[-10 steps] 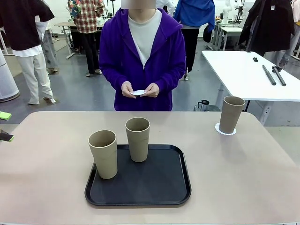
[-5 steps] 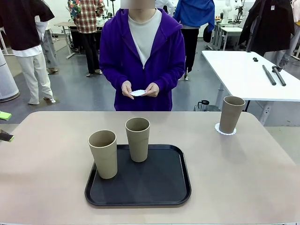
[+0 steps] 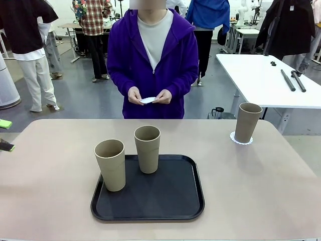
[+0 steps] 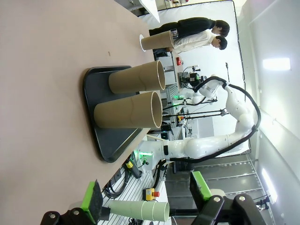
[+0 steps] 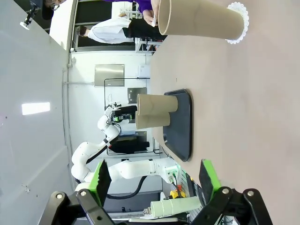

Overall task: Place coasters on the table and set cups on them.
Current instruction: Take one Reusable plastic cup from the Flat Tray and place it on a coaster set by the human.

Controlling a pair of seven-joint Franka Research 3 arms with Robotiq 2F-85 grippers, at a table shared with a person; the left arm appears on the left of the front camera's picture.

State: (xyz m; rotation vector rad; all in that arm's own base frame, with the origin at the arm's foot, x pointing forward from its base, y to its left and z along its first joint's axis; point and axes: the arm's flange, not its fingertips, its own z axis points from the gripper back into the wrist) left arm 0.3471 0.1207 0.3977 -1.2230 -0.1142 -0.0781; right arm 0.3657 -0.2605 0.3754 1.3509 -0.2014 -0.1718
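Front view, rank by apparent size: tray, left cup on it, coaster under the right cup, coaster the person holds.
1. tray
2. left cup
3. table coaster and held coaster look similar, both partly covered, one farther: unranked.

Brightly and evenly lit from overhead, with only faint, soft shadows beside the cups [image 3: 110,164] on the black tray [image 3: 170,201]. Sharp across the front view. Bent by wide-angle distortion at wrist-view edges; blown out at the ceiling light [image 4: 276,64], 2 o'clock.
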